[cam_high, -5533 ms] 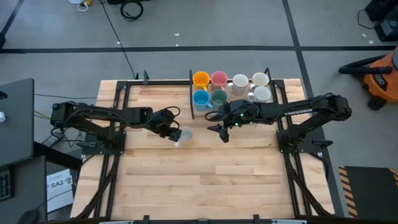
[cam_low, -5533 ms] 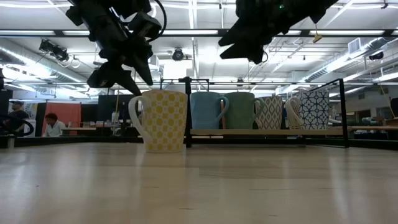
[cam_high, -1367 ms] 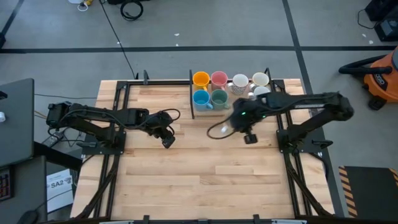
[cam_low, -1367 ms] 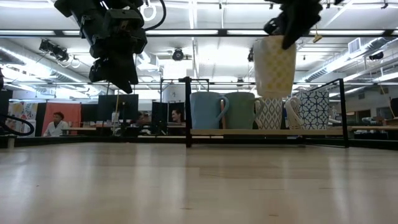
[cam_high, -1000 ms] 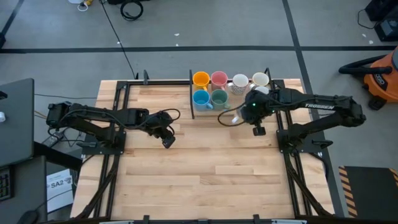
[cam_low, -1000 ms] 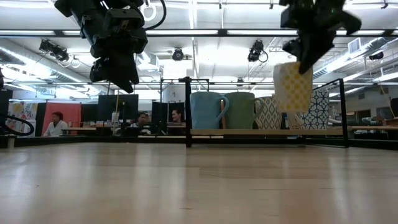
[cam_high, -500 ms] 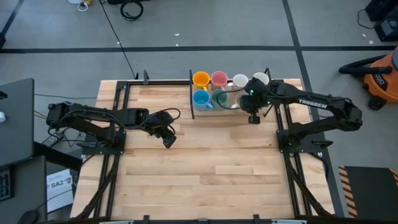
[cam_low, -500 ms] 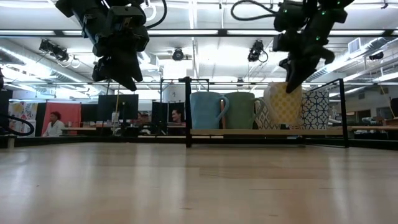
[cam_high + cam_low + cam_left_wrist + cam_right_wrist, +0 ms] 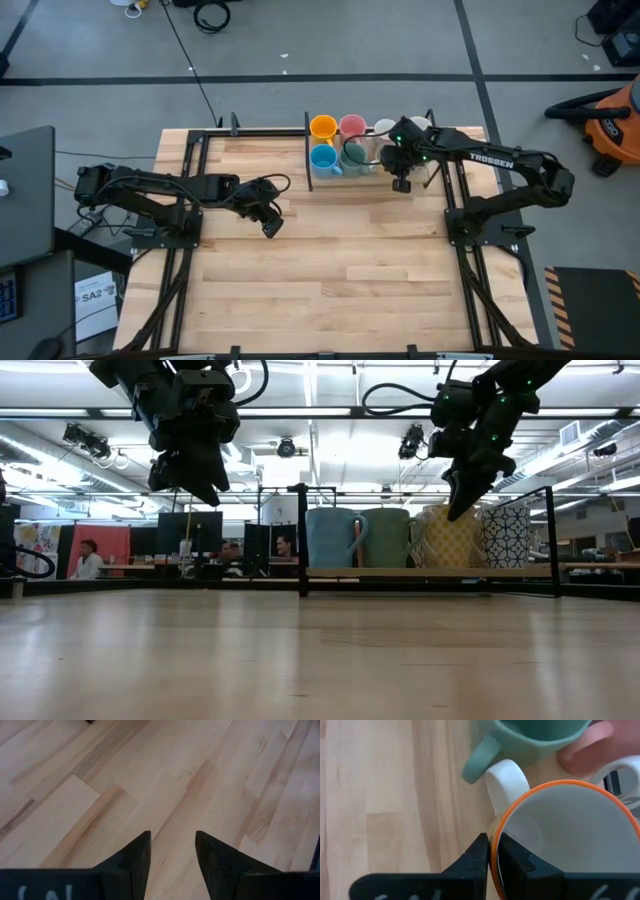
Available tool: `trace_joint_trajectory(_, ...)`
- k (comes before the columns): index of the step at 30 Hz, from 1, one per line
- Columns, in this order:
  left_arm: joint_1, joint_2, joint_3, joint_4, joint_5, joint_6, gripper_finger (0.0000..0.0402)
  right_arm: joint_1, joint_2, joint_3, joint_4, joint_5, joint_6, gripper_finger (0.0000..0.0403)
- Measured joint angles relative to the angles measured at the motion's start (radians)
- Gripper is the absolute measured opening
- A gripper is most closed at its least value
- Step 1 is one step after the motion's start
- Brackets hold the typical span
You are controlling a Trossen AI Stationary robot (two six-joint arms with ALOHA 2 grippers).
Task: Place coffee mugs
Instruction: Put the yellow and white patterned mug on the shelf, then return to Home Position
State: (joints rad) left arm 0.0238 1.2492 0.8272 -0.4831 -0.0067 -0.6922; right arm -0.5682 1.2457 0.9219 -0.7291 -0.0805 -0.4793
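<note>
My right pincer [image 9: 490,852] pinched the rim of the yellow-patterned mug [image 9: 448,538], hanging directly above it, beside the teal mug [image 9: 540,735]. My left pincer [image 9: 171,851], spread, waited well apart.

Yellow-patterned mug [image 9: 450,538] carried from table to rack [image 9: 430,572].

Cluster of round ceramic coffee mugs [image 9: 340,142] in a black-framed rack [image 9: 308,150] at the desk's [image 9: 330,270] far edge, right tool [image 9: 396,168] at the cluster's right side pinching a white orange-rimmed mug's [image 9: 570,840] rim, left tool [image 9: 268,222] well left over bare desk.
</note>
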Motion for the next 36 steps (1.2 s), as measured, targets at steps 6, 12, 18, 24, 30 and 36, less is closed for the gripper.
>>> trace_joint_trajectory(6, 0.000, 0.000, 0.000, 0.000, 0.000, 0.000, 0.0160, -0.018, 0.003, -0.001, 0.018, -0.002, 0.002, 0.0041)
trace_joint_trajectory(12, 0.000, 0.000, 0.000, 0.000, 0.000, 0.000, 0.0160, -0.023, 0.003, -0.001, 0.017, -0.002, 0.004, 0.0042)
trace_joint_trajectory(18, 0.000, 0.000, 0.000, 0.000, 0.000, 0.000, 0.0160, -0.023, 0.003, -0.001, 0.024, 0.000, 0.004, 0.0052)
trace_joint_trajectory(24, 0.000, 0.000, 0.000, 0.000, 0.000, 0.000, 0.0160, -0.023, 0.002, -0.001, 0.026, 0.001, 0.004, 0.0062)
trace_joint_trajectory(30, 0.000, 0.000, 0.000, 0.000, 0.000, 0.000, 0.0160, -0.023, 0.002, -0.002, 0.026, 0.001, 0.004, 0.0090)
trace_joint_trajectory(36, 0.000, 0.000, 0.000, 0.000, 0.000, 0.000, 0.0160, -0.023, 0.002, -0.002, 0.025, 0.001, 0.004, 0.0141)
